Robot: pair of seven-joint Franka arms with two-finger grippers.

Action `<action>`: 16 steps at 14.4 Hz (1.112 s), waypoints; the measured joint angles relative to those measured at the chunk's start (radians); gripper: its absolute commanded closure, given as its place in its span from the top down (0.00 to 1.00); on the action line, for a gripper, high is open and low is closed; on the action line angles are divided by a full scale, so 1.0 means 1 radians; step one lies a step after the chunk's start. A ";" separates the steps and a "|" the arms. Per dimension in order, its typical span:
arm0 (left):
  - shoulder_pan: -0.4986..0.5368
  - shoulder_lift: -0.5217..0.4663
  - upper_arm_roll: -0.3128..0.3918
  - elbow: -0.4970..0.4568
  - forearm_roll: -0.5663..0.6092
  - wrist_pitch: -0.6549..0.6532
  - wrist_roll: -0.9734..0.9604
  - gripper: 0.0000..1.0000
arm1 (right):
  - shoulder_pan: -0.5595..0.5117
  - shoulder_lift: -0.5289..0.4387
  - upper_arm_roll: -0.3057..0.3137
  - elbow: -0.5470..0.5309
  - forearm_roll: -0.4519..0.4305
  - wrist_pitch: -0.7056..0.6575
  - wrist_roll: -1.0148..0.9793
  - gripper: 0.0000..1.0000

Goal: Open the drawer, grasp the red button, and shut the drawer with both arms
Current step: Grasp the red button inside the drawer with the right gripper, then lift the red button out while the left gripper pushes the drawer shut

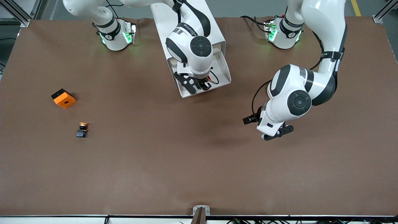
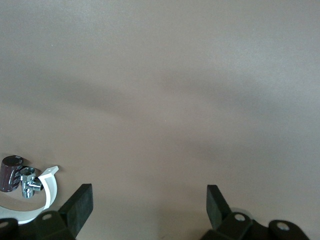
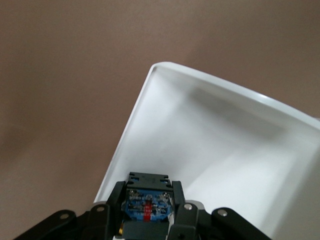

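The white cabinet (image 1: 189, 21) stands mid-table between the arms' bases, with one drawer (image 1: 224, 70) pulled out toward the front camera. My right gripper (image 1: 202, 84) hangs over that open drawer and is shut on the button (image 3: 147, 200). The button's black-and-blue body sits clamped between the fingers (image 3: 178, 195); its red cap is hidden. The drawer's white inside (image 3: 225, 150) lies just under the right gripper (image 3: 148, 194). My left gripper (image 1: 275, 132) hovers over bare brown table toward the left arm's end. The left gripper (image 2: 150, 200) is open with nothing between its fingers.
An orange cube with a hole (image 1: 63, 98) lies toward the right arm's end of the table. A button with an orange-yellow cap (image 1: 82, 129) lies a little nearer to the front camera than the cube. The brown table (image 1: 186, 161) spreads wide in front of the cabinet.
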 measured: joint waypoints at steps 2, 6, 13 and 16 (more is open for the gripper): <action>0.000 -0.001 0.000 0.004 0.000 0.002 0.000 1.00 | -0.033 0.000 -0.004 0.043 0.013 -0.070 -0.003 0.19; -0.005 -0.002 -0.002 0.042 0.000 0.007 0.002 1.00 | -0.143 -0.014 -0.009 0.152 0.016 -0.300 -0.186 0.19; -0.080 0.137 -0.004 0.116 0.000 0.080 0.097 1.00 | -0.508 -0.085 -0.026 0.142 -0.046 -0.494 -0.998 0.19; -0.093 0.199 -0.006 0.166 0.000 0.090 0.114 1.00 | -0.637 -0.086 -0.026 0.070 -0.103 -0.416 -1.290 0.19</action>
